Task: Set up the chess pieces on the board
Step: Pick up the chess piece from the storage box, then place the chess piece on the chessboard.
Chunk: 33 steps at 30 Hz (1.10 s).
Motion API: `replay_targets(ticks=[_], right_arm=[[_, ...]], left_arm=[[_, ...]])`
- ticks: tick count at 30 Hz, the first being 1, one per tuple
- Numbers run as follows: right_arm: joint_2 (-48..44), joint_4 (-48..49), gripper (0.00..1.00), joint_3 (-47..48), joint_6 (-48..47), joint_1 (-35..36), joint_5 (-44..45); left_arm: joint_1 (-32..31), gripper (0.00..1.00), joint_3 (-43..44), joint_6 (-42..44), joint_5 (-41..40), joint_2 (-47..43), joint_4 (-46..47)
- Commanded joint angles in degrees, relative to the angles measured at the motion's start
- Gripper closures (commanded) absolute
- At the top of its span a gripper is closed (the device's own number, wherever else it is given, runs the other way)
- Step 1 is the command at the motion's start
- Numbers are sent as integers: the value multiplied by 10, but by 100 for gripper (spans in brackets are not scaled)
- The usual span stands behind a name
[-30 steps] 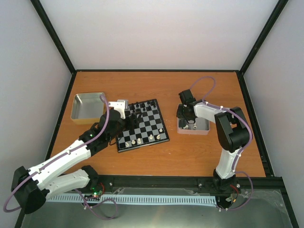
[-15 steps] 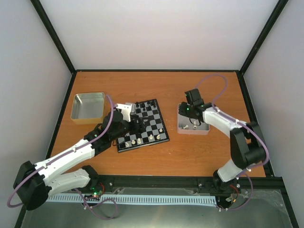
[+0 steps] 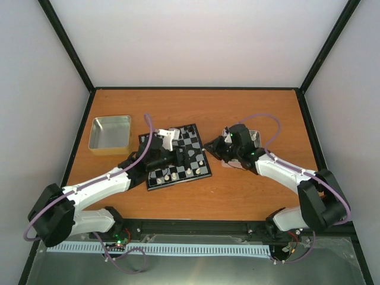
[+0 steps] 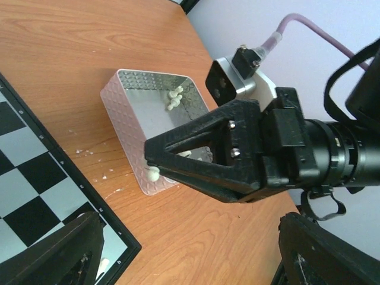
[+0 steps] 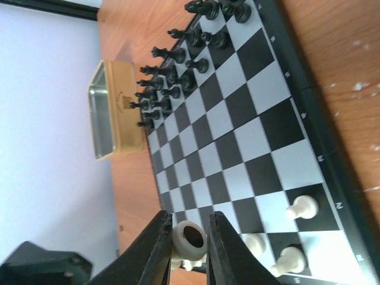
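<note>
**Entry: chess set-up, partly done**

- **Board** (image 3: 178, 157): lies flat on the counter (image 3: 237, 199) between the two arms, turned a little askew.
- **Black pieces** (image 5: 161, 54): stand upright in two crowded rows along the board's far edge. That side looks complete, though the pieces are too small to count.
- **Chess pieces** (image 5: 301, 206), white, already placed: only a few, upright in the rows along the board's near edge. Most squares in those rows are bare.
- **Held piece** (image 5: 190, 236): one white piece clamped between the right fingers (image 5: 155, 252). It is in the air between the board's right edge and the right-hand tray.
- **Right-hand tray** (image 4: 127, 122): sits on the counter just right of the board. A small cluster of white pieces lies in its far corner, and the right arm hides part of its floor.
- **Left fingers** (image 4: 59, 261): spread wide with nothing between them, hovering over the right part of the board.
- **Left-hand tray** (image 3: 110, 135): sits on the counter left of the board, close beside it. No pieces show in it.
- **Progress, as judged:** the black half appears done and the white half is at an early stage. The held piece has yet to be set on a near-edge square. After that, the pieces in the right-hand tray need carrying to the board one at a time.
</note>
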Motion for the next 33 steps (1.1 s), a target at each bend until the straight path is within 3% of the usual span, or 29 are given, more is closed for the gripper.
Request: replay_targets(ticks=[1, 8, 18, 23, 33], right_arm=[[-21, 92, 81, -20, 118, 10, -35], [-23, 111, 81, -21, 156, 18, -63], [-26, 72, 80, 15, 111, 28, -83], [-27, 73, 80, 20, 114, 29, -85], [-14, 82, 80, 26, 116, 33, -89]], left_arm=[[5, 21, -14, -33, -25, 1, 27], [4, 42, 5, -36, 12, 40, 46], [4, 36, 36, -20, -37, 43, 26], [4, 55, 44, -14, -27, 48, 26], [5, 79, 36, -5, -14, 39, 24]])
